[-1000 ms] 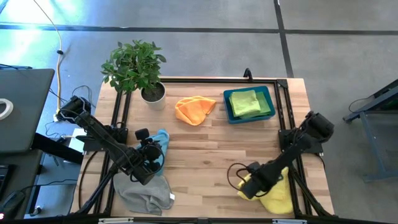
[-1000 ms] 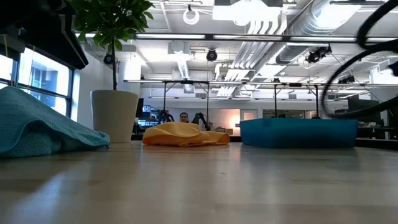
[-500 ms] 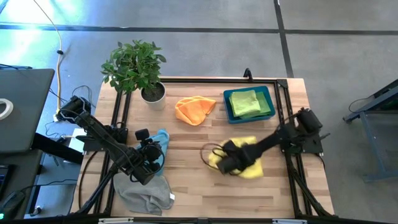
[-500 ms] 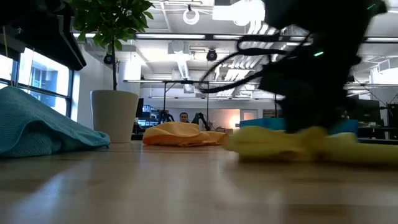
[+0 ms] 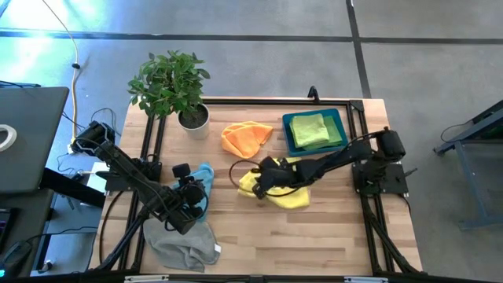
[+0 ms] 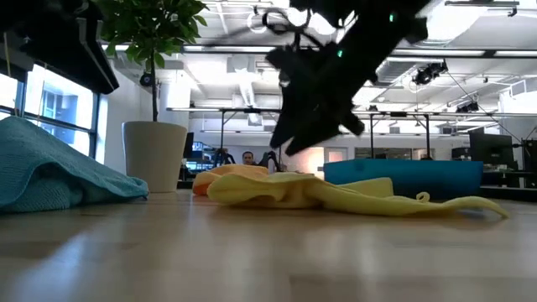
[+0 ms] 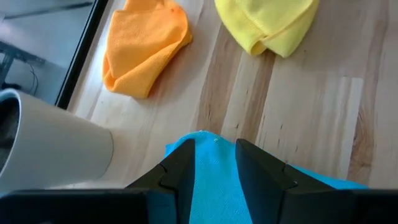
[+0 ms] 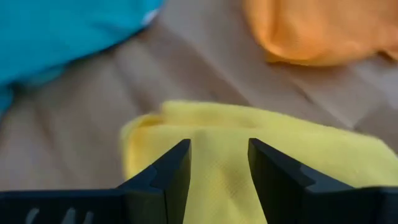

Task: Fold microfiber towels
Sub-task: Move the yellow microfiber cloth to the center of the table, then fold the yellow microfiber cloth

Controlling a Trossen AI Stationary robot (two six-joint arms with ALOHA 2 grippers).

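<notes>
Two arms are out. Right gripper jaws are open above the yellow towel mid-worktop. Left gripper hovers over the light blue towel, jaws part open.

I'm looking into a big open-plan lab or office — exposed ceiling ducts and strip lights overhead, a concrete floor below. Beyond my wooden table, desks with a seated person — and a potted plant.
</notes>
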